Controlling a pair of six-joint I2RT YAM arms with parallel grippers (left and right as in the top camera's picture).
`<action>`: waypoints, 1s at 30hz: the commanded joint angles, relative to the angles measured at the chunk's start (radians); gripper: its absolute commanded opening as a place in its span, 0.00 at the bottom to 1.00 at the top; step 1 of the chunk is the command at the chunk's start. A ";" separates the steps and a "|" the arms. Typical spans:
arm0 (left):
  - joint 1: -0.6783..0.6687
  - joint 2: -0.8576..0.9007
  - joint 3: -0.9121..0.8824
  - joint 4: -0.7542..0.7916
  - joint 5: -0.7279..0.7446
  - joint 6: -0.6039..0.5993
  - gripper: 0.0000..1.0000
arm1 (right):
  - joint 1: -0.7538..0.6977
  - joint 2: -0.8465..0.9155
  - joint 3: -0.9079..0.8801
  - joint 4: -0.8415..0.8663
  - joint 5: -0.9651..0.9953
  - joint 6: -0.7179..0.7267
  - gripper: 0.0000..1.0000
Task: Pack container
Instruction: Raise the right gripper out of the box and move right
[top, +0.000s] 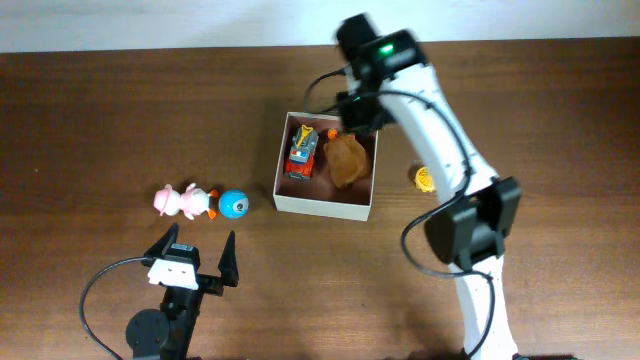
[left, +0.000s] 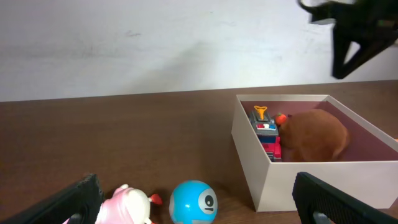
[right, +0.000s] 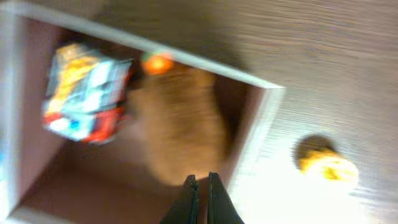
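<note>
The container (top: 322, 206) sits mid-table, holding a toy truck (top: 302, 152) and a brown plush (top: 347, 160). Above it, the right gripper (right: 200, 186) has its fingers pressed together, while the left gripper (top: 198, 242) gapes wide. Only the overhead and right wrist views catch the yellow toy (right: 328, 165) outside.

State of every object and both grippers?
White-walled square container: open-topped, holding two toys.
Red toy truck: inside container.
Brown plush toy: inside container.
Blue ball: on brown wooden table, outside.
Pink toy figure: on table, outside.
Yellow toy: on table, outside.
Left gripper: open, empty.
Right gripper: shut, empty.
</note>
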 joint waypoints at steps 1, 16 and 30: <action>-0.005 -0.009 -0.006 -0.003 -0.004 0.012 1.00 | -0.075 -0.020 -0.008 -0.004 0.010 0.014 0.04; -0.005 -0.009 -0.006 -0.003 -0.004 0.012 1.00 | -0.140 0.090 -0.023 0.061 0.009 0.020 0.04; -0.005 -0.009 -0.006 -0.003 -0.004 0.012 1.00 | -0.136 0.149 -0.023 0.137 -0.097 0.014 0.04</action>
